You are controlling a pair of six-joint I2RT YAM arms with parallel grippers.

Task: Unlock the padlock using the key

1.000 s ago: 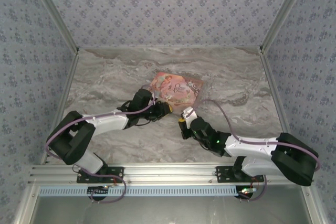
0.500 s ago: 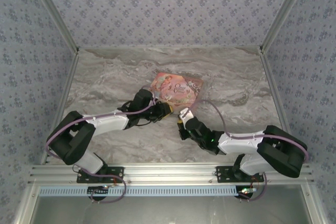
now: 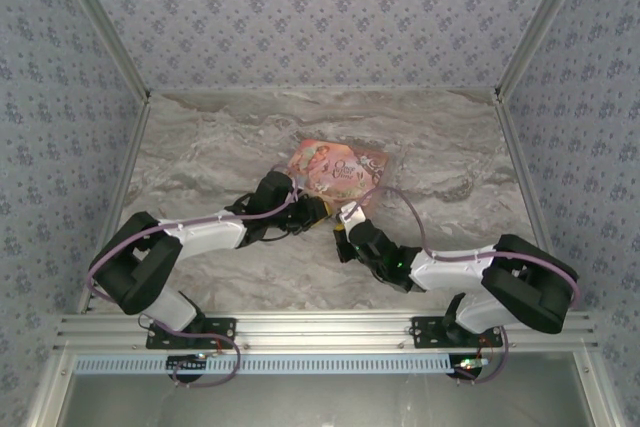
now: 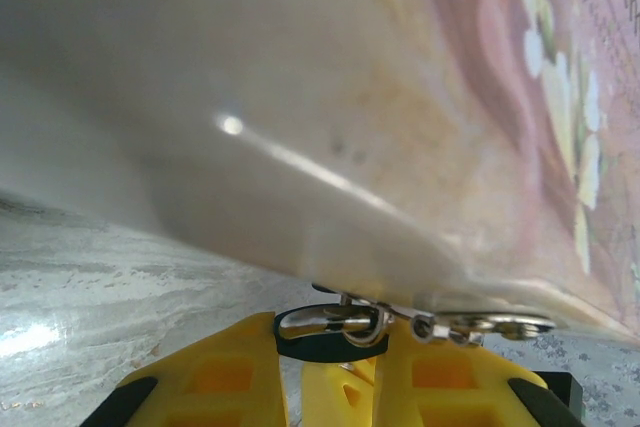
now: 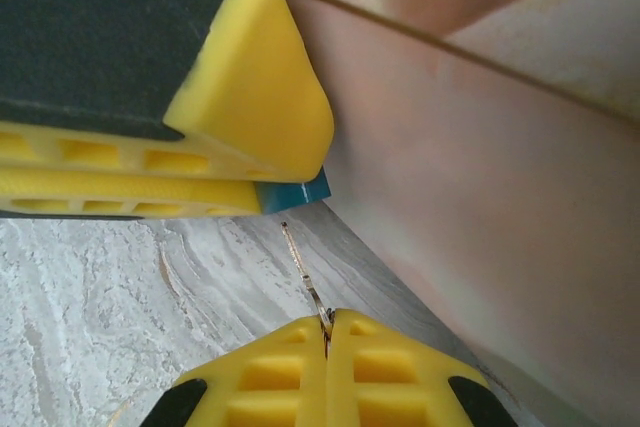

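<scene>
In the left wrist view my left gripper is shut on the small blue padlock. Its metal shackle points up at the pink tin, and the tin's metal clasp lies to the right. In the right wrist view my right gripper is shut on the thin metal key. The key's tip points at a blue corner of the padlock, just short of it. That corner pokes out from the left gripper's yellow fingers. From above, the left gripper and right gripper nearly meet by the tin.
The tin's pink wall stands close on the right of the key. The marble tabletop lies around the arms, bounded by patterned walls at the back and sides.
My right arm has swung its gripper left and forward, closer to the left gripper and the tin. The left arm has held still.
</scene>
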